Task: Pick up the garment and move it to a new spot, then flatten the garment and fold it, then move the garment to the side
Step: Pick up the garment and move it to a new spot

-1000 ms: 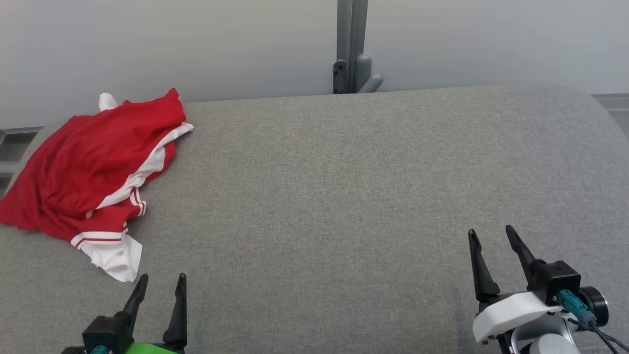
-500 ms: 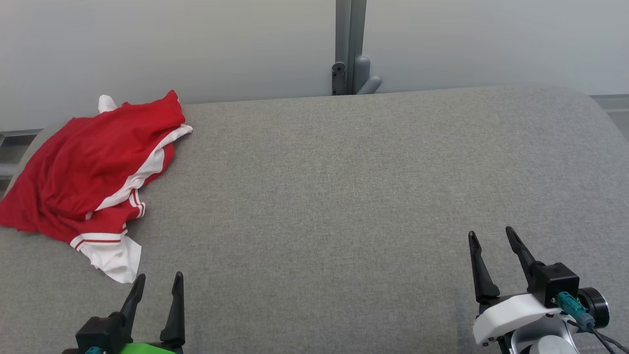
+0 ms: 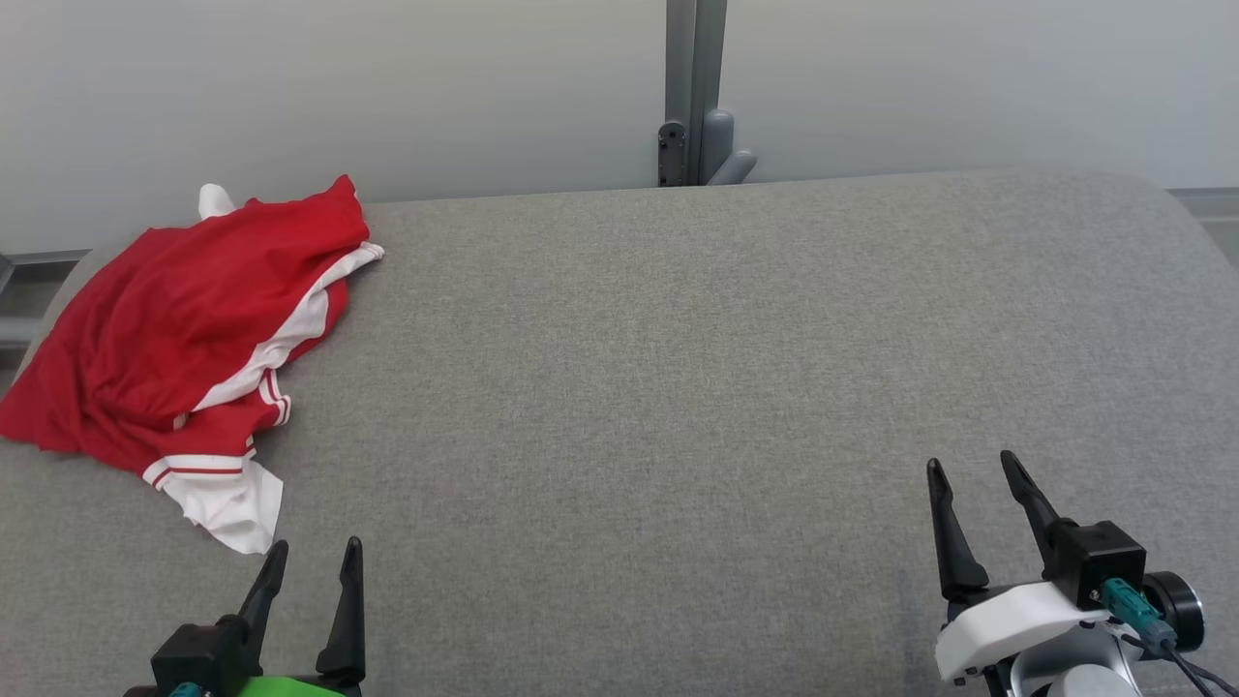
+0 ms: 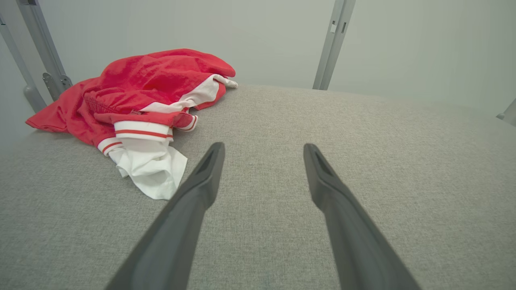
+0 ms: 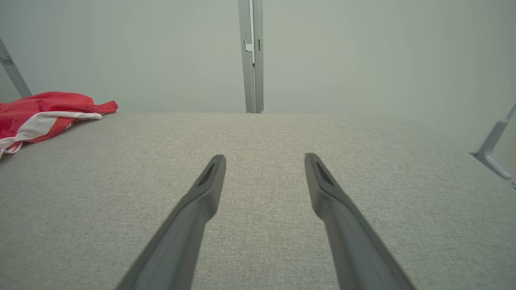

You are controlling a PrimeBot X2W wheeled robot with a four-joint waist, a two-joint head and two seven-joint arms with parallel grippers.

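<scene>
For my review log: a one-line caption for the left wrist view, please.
Open left gripper points across grey fabric surface; crumpled red-and-white garment lies ahead to its left, untouched.

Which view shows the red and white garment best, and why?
The head view: it looks down on nearly the whole garment, crumpled at the far left. The left wrist view shows it closer but side-on. The right wrist view catches a strip, cut off at its left edge.

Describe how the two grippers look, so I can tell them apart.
Both have two long, dark, tapering fingers on a black block. The left gripper sits on a green shell; the right gripper on a white shell, with a teal plug and black cable.
</scene>
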